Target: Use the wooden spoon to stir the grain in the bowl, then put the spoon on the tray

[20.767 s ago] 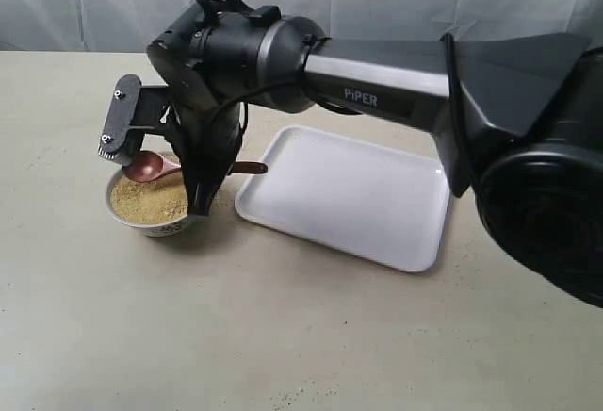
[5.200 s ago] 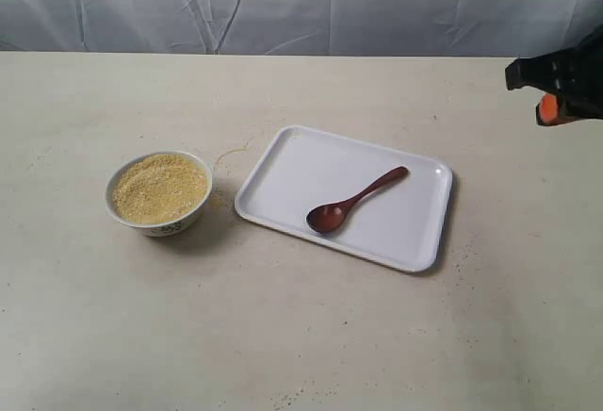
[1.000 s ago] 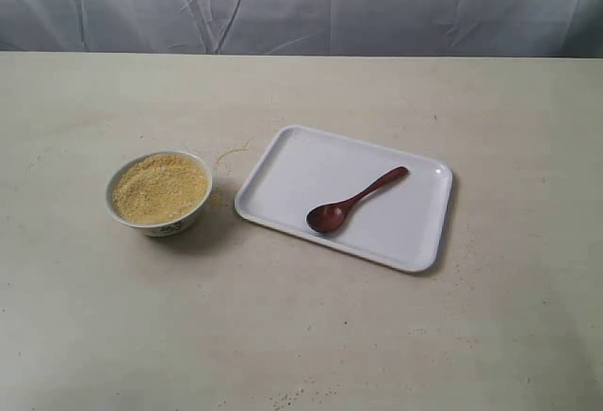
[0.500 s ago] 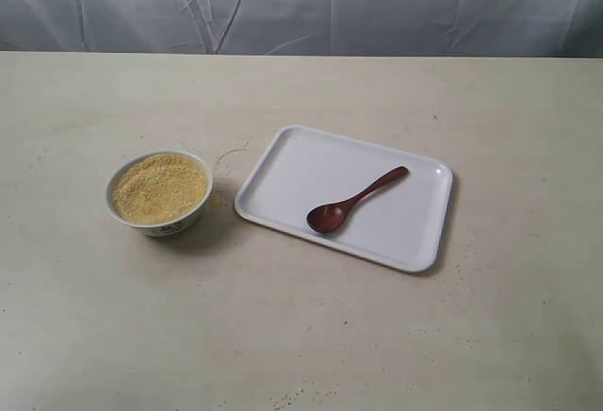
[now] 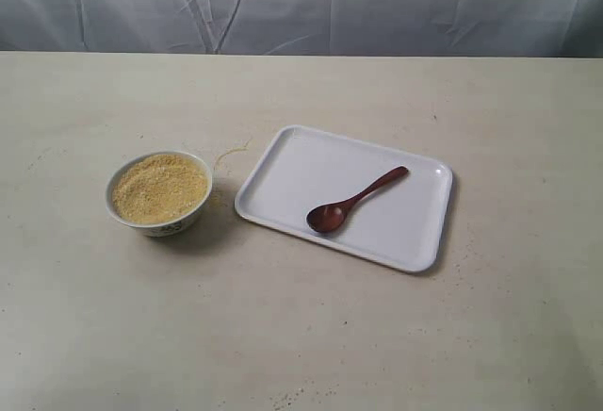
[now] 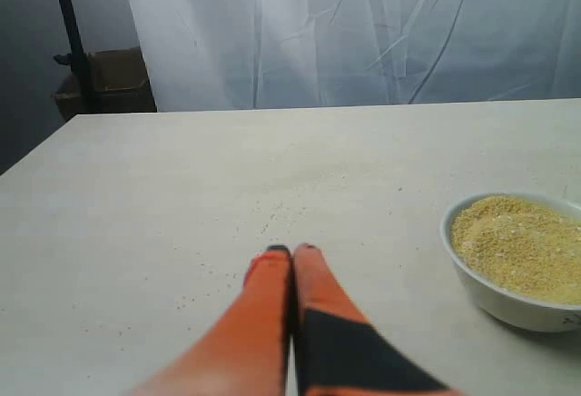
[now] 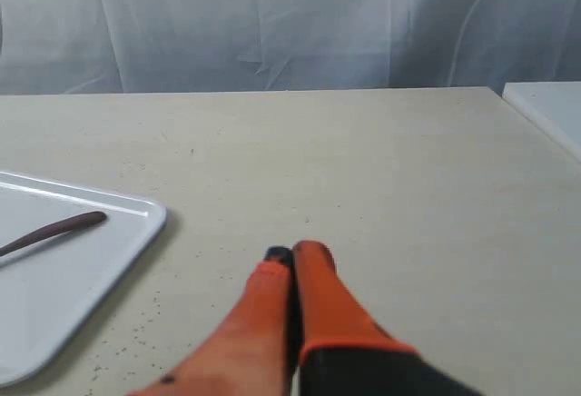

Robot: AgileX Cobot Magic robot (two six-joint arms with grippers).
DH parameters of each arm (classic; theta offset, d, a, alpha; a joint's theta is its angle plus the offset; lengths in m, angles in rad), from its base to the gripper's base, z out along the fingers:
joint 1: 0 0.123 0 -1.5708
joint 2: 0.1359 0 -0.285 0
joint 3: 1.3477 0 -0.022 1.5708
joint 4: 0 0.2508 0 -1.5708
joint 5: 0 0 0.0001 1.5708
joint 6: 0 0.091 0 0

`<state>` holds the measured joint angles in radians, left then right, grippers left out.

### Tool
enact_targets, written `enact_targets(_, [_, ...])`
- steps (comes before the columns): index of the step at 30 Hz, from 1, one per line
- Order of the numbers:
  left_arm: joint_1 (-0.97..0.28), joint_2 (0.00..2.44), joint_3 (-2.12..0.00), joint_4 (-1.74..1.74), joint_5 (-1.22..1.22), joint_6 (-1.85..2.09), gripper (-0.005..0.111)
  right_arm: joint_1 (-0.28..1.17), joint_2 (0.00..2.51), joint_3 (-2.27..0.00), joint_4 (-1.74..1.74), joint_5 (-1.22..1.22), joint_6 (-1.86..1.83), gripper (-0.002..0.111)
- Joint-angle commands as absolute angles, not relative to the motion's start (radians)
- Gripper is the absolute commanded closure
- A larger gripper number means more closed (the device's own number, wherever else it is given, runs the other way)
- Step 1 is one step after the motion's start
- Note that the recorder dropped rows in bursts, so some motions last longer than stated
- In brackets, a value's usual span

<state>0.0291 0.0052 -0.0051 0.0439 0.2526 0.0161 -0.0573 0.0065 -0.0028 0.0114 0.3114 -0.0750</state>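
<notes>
The dark reddish-brown glossy wooden spoon (image 5: pixel 353 201) lies flat inside the white rectangular plastic tray (image 5: pixel 283 147), its round end toward the near rim and its slim handle angled toward the far right corner. It has not shifted over the last second. About twenty seconds ago an arm held it in the bowl; now no arm shows in the exterior view, so the task looks finished. To the left, apart from the tray, the small round white ceramic bowl (image 5: pixel 165 225) holds the sandy yellow-tan grain (image 5: pixel 160 188) in the same spot on the pale bench (image 5: pixel 283 336), with a thin trail of spilled granules (image 5: pixel 229 155) beside it. The orange left fingers (image 6: pixel 263 305) and right fingers (image 7: pixel 313 296) are both pressed together, holding nothing, well above bare bench.
</notes>
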Motion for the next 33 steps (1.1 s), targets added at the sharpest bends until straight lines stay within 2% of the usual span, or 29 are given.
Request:
enact_targets(1, [0.031, 0.000, 0.000, 0.044, 0.240, 0.016, 0.107, -0.057, 0.000, 0.000, 0.014, 0.297, -0.075, 0.108])
enact_targets(33, [0.031, 0.000, 0.000, 0.044, 0.240, 0.016, 0.107, -0.057, 0.000, 0.000, 0.016, 0.304, -0.075, 0.108])
